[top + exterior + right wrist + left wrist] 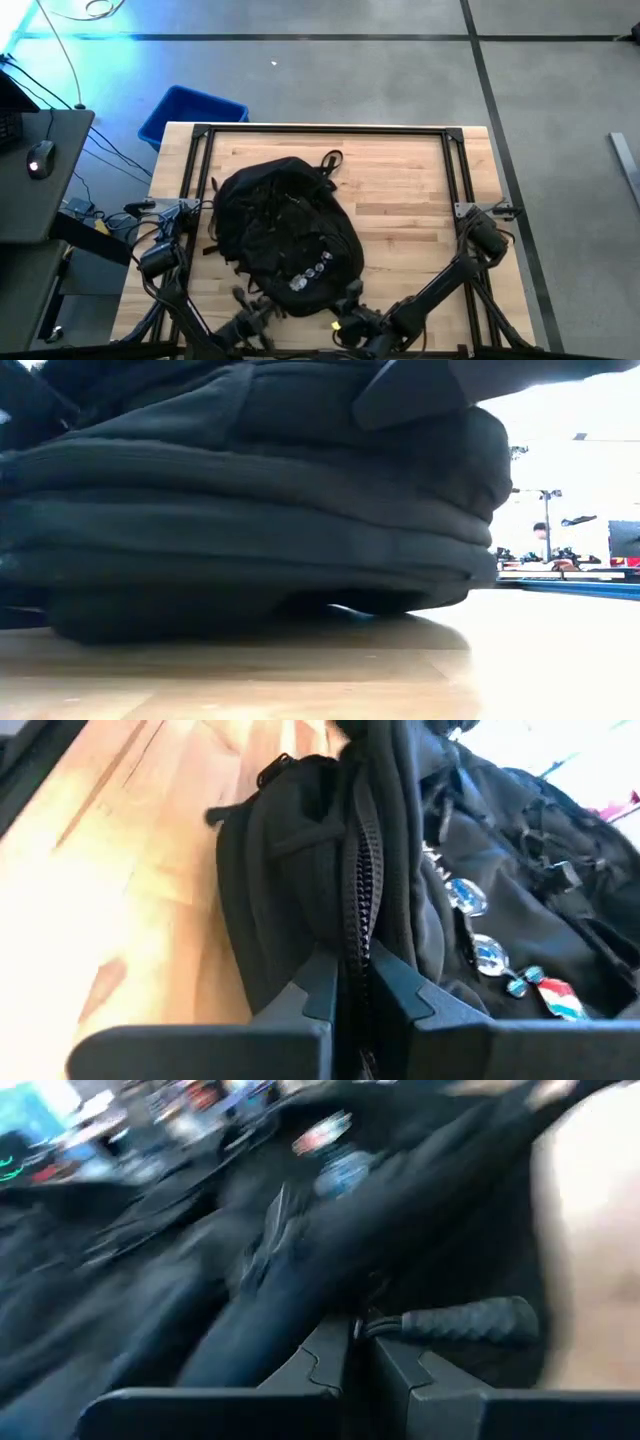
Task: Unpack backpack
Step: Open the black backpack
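right wrist view: right gripper (355,985) sits at the near edge of the backpack (400,890), fingers (310,985) pinched together on the zipper seam (362,890) that runs up between two folds of black fabric. so right is clamped on the backpack at the zip line. pins (490,955) sit in a row on the front panel just beside that seam.

left wrist view: left gripper (358,1342) is also at the backpack's near edge, fingers (325,1355) closed tight. a black textured pull or strap end (465,1320) lies right at the fingertips, but blur makes it unclear whether they actually grip it. pins show farther along the fabric.

high view: backpack (285,235) lies flat on the wooden worktop (410,190), front panel up, left of centre, its bottom end toward the arms and its carry loop (330,160) at the far end. left gripper (250,305) meets the near left corner of the backpack, right gripper (348,300) the near right corner; both arms reach in from the near edge. black frame rails (325,130) border the worktop beyond the backpack. past the far left corner a blue bin (190,115) stands on the floor.

low view: backpack (250,510) fills most of the frame, resting on the worktop (400,670). room behind is washed out; a person (540,540) is visible far back.
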Controlling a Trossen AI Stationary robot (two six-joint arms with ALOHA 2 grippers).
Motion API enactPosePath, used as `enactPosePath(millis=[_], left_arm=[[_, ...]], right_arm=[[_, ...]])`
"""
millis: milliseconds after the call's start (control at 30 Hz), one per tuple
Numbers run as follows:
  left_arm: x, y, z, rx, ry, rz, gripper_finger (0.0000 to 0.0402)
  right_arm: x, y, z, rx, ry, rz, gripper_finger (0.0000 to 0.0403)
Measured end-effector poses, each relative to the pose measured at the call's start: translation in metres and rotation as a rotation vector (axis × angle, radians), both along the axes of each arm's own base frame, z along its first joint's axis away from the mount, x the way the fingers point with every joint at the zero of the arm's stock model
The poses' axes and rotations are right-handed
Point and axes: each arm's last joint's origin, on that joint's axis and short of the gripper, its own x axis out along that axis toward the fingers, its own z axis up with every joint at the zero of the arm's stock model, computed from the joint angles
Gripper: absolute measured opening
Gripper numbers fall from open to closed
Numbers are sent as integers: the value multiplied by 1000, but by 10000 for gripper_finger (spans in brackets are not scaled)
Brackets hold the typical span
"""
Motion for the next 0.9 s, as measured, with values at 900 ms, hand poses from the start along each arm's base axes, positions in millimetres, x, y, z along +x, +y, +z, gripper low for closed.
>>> enactPosePath(millis=[900], left_arm=[[-42, 21, 2, -139, -220, -130, 11]], right_arm=[[-21, 21, 31, 183, 170, 25, 4]])
